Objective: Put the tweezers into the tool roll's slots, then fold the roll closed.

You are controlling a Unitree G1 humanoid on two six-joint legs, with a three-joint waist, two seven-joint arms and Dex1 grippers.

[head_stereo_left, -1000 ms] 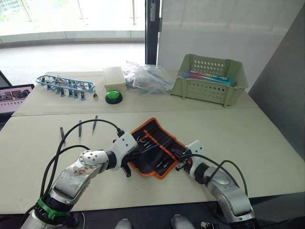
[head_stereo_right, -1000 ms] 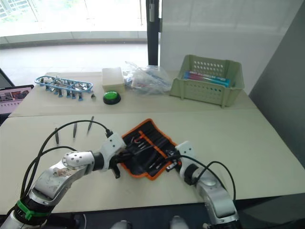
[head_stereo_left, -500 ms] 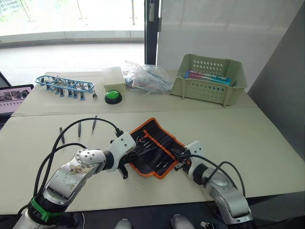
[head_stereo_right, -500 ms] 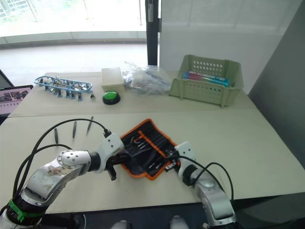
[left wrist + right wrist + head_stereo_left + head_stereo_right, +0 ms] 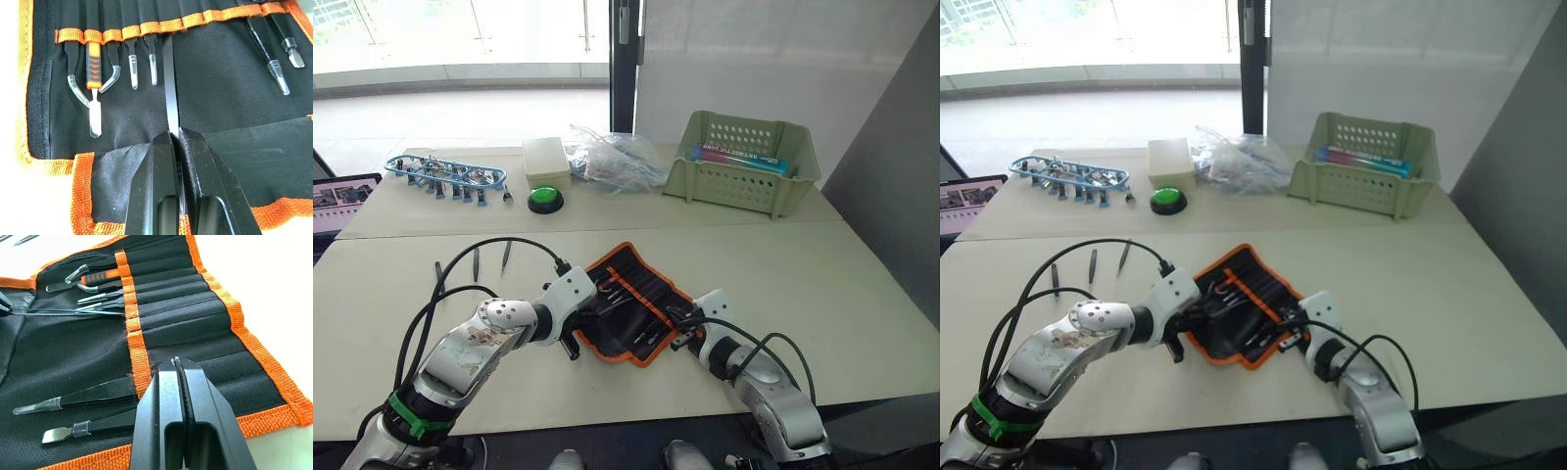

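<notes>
The tool roll (image 5: pixel 651 284) lies open on the near table, black with orange trim. My left gripper (image 5: pixel 175 133) is shut on one slim black tweezer (image 5: pixel 169 93). Its far end lies at the orange stripe (image 5: pixel 161 25), at the mouth of a slot. Several other small tools sit in neighbouring slots (image 5: pixel 166 308). My right gripper (image 5: pixel 177 363) is shut with nothing in it, tips on the roll beside the orange stripe at its near right end. Three more tweezers (image 5: pixel 476 262) lie loose on the table to the left.
On the far table stand a pale green basket (image 5: pixel 744 181), a crumpled plastic bag (image 5: pixel 617 162), a white box (image 5: pixel 548 160), a green button (image 5: pixel 546 199) and a blue-framed rack of small tools (image 5: pixel 447 174). A laptop (image 5: pixel 342 201) sits at the left edge.
My left gripper has edged slightly towards the roll with the tweezer still held. The right gripper stays put on the roll.
</notes>
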